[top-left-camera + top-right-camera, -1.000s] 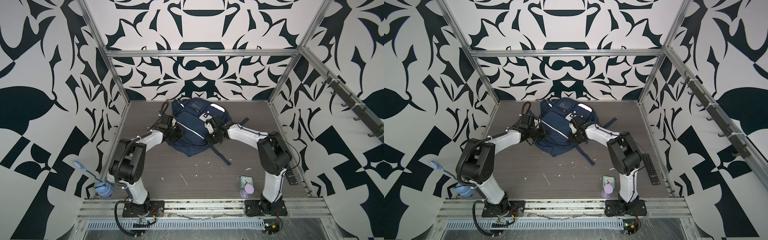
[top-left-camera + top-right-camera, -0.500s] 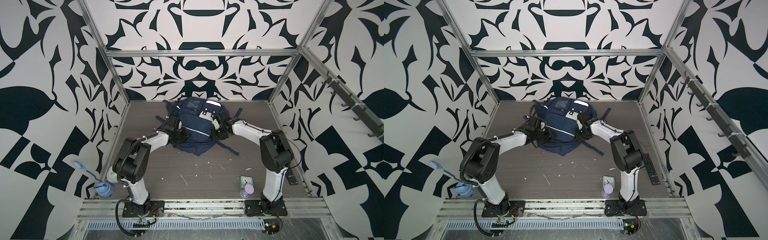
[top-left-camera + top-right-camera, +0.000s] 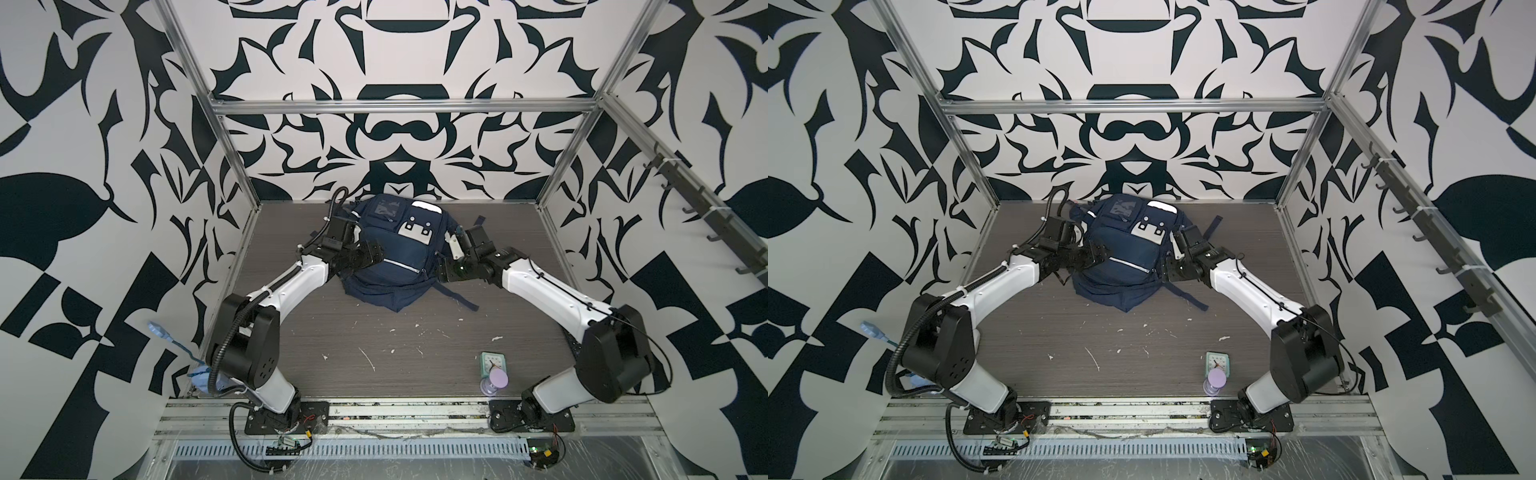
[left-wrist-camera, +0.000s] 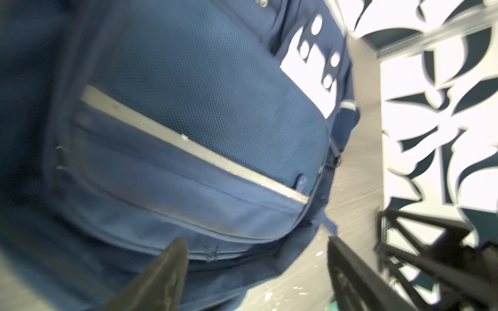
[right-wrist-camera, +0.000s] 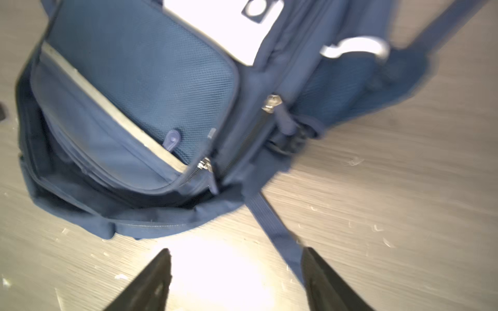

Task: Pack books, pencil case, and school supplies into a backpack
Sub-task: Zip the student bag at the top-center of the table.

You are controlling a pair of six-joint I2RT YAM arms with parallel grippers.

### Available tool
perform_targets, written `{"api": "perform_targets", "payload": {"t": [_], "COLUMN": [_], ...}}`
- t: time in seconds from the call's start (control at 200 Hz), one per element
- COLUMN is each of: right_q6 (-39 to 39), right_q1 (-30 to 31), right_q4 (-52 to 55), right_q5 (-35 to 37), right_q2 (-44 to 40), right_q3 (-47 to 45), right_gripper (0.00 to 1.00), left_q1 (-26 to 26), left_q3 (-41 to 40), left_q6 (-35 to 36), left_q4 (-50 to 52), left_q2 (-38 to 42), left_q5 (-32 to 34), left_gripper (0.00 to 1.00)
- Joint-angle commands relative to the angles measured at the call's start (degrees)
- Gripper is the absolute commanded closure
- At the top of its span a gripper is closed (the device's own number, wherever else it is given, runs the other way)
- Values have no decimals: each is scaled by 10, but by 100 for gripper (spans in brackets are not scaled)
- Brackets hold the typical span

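On the left, the left arm (image 3: 291, 286) reaches to one flank of the backpack (image 3: 390, 253). In its wrist view the left jaws stand spread, with the bag's lower edge between them but nothing pinched. The backpack (one, navy, front pockets up) lies at the far middle of the worktop (image 3: 374, 340), near the back wall (image 3: 399, 137), in both top views. In the right wrist view its near-side mouth (image 5: 161, 200) shows as a dark gap, so we judge the main compartment at least partly unzipped. On the right, the right arm (image 3: 540, 286) sits just beside the other flank. The right jaws are spread too, over bare worktop, with a dark strap (image 5: 272, 229) running close by one of them, and they hold nothing.

We see no books, no pencil case and no school supplies anywhere on the worktop. We judge that they are inside the bag, though we cannot see into it. That puts us at the tail end of the task, with neither side gripping the bag.

If anything is left, it is closing the mouth. That calls for one side to pin the loose fabric while the other finds a zipper pull (image 5: 205, 164) — small, metal, lying against soft cloth, so easy to miss.

The count, left to right:
- two arms, one on each side
- one backpack
- near the front right, one mint-green clock (image 3: 492, 361)
- one purple hourglass-shaped thing (image 3: 496, 380) touching or just beside the clock, well apart from the bag

The pale scraps (image 3: 368, 357) are too small and scattered to count.
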State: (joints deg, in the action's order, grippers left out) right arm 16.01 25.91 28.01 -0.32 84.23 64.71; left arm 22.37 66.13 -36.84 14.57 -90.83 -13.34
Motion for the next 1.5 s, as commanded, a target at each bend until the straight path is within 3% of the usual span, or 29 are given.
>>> {"api": "perform_targets", "payload": {"t": [0.0,0.19,0.31,0.47,0.66,0.73,0.835,1.025,1.19,1.27,1.495], "right_q6": [-2,26,26,-15,-45,-55,-64,-70,-80,-85,-108], "right_q1": [-26,-90,-97,-98,-98,-98,-98,-98,-98,-99,-100], "right_q4": [2,-25,-84,-168,-341,-385,-373,-372,-397,-413,-428], "right_q5": [76,133,197,206,170,154,164,159,136,123,120], "right_q2": [-49,-123,-154,-177,-218,-229,-225,-202,-201,-206,-221], "right_q3": [-21,-68,-118,-172,-283,-317,-312,-299,-310,-320,-343], "right_gripper": [1,1,0,0,0,0,0,0,0,0,1], "left_q1": [-39,-116,-155,-188,-202,-202,-202,-202,-202,-203,-203], "left_q3": [-16,-63,-120,-162,-165,-169,-214,-356,-398,-396,-417], "left_q6": [30,27,6,-3,26,78,123,206,254,280,296], "left_q4": [24,10,-51,-90,-100,-115,-169,-364,-428,-421,-445], "left_q2": [31,73,86,94,86,92,127,206,193,199,162], "left_q5": [31,28,13,26,29,36,115,214,283,257,259], "left_gripper": [1,1,1,1,1,1,1,1,1,1,1]}}
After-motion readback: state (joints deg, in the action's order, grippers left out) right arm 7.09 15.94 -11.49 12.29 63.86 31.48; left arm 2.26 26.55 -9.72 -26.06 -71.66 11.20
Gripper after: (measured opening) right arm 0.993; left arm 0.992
